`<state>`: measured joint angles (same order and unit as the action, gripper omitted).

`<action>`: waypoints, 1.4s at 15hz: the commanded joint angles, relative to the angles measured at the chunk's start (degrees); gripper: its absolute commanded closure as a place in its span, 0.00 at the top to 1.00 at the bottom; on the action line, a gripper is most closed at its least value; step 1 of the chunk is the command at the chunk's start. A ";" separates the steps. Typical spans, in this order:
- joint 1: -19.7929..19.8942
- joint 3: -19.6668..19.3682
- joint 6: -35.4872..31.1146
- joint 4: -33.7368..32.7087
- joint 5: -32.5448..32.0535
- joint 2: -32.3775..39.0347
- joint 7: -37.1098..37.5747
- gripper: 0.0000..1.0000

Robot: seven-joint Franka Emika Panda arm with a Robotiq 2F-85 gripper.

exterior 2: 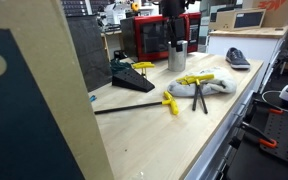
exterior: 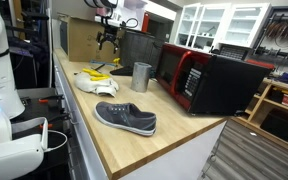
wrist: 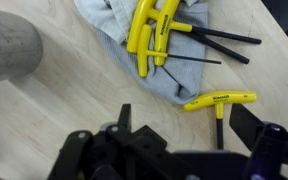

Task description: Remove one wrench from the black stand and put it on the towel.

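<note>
The black stand [exterior 2: 132, 78] sits on the wooden counter with a yellow T-handle wrench [exterior 2: 142, 66] in it. The grey towel [exterior 2: 208, 86] [exterior: 94, 82] [wrist: 114, 30] lies crumpled with several yellow-handled wrenches [wrist: 149, 35] on it. Another yellow wrench [wrist: 219, 100] [exterior 2: 169, 102] lies on the bare counter beside the towel. My gripper [wrist: 184, 125] [exterior: 106, 40] [exterior 2: 174, 30] hangs well above the counter, open and empty. In the wrist view that loose wrench's shaft runs between its fingers far below. The stand's end shows in the wrist view.
A metal cup [exterior: 141, 76] [exterior 2: 177, 58] [wrist: 4, 50] stands near the towel. A grey shoe [exterior: 126, 118] [exterior 2: 238, 58] lies toward one end of the counter. A red and black microwave [exterior: 209, 78] stands along the back. A cardboard panel [exterior 2: 34, 110] blocks one exterior view's near side.
</note>
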<state>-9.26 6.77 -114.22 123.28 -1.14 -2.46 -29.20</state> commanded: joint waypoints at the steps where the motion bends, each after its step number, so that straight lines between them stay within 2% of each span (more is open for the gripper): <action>1: 0.53 0.32 3.24 -2.88 1.34 0.41 10.46 1.00; 10: 1.13 0.18 4.38 -5.43 6.62 -0.11 33.14 1.00; 15: 1.47 0.16 2.95 -5.91 8.09 -0.62 39.02 1.00; 21: 1.46 0.47 1.12 -6.37 7.30 -1.95 41.65 1.00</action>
<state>-8.06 6.81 -112.64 117.34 5.72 -3.13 10.44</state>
